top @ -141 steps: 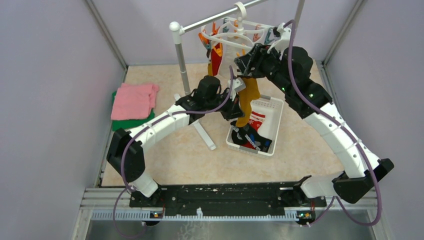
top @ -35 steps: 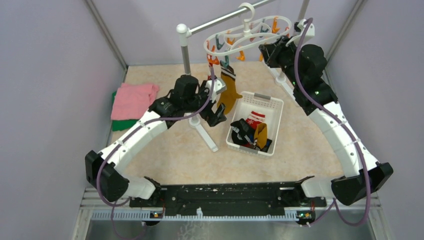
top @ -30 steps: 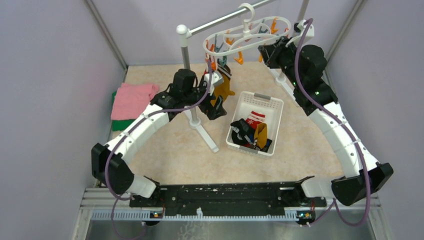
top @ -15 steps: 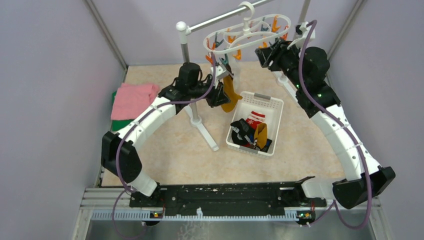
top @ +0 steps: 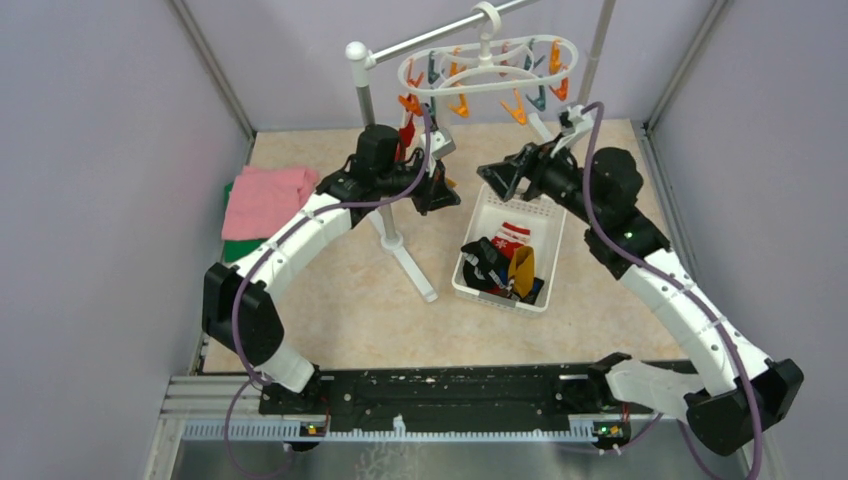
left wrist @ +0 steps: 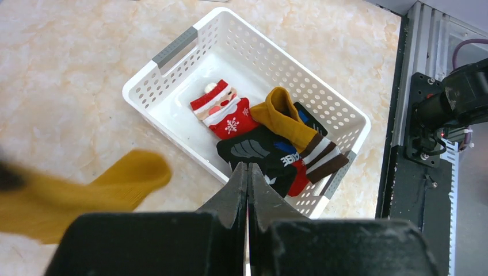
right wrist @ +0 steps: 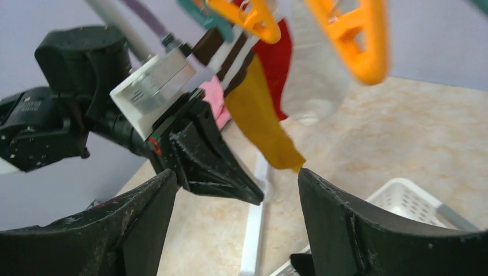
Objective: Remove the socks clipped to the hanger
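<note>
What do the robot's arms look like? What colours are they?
Both the left arm and the right arm have white tube-like segments joined by chunky black joints. A thin purple cable loops along each one. The left gripper and right gripper are black, each with two pointed, wedge-shaped fingers, scuffed in places.

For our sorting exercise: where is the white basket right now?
Top view: the white basket sits right of centre, between the rack's foot and the right arm.
</note>
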Action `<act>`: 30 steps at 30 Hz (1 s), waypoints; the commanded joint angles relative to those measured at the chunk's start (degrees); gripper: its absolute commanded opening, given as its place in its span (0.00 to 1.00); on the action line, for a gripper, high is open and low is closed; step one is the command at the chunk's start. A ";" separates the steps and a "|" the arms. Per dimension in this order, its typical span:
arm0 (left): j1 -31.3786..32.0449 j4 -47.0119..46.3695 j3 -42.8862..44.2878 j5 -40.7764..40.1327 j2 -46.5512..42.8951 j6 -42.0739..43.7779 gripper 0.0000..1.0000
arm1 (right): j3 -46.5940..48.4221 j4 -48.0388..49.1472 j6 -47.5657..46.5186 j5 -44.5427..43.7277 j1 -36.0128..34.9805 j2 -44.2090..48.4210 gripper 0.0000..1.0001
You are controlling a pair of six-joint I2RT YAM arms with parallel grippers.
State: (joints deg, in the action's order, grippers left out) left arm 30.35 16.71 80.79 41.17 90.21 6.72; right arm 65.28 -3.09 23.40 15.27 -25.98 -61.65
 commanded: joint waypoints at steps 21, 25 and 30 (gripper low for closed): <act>-5.17 14.75 -13.86 -6.21 -24.05 4.13 0.41 | 9.01 26.33 -10.30 -25.87 -16.20 -31.51 0.73; -5.18 15.53 -13.41 -6.19 -23.58 4.71 0.45 | 11.56 30.32 -11.84 -30.10 -16.50 -34.74 0.45; -5.22 14.40 -13.21 -5.96 -21.37 4.28 0.45 | 11.52 31.78 -12.41 -30.94 -16.53 -34.46 0.00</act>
State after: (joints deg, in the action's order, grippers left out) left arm 25.43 31.70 67.37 35.07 67.35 10.48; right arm 74.04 22.87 12.64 -12.05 -42.24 -97.21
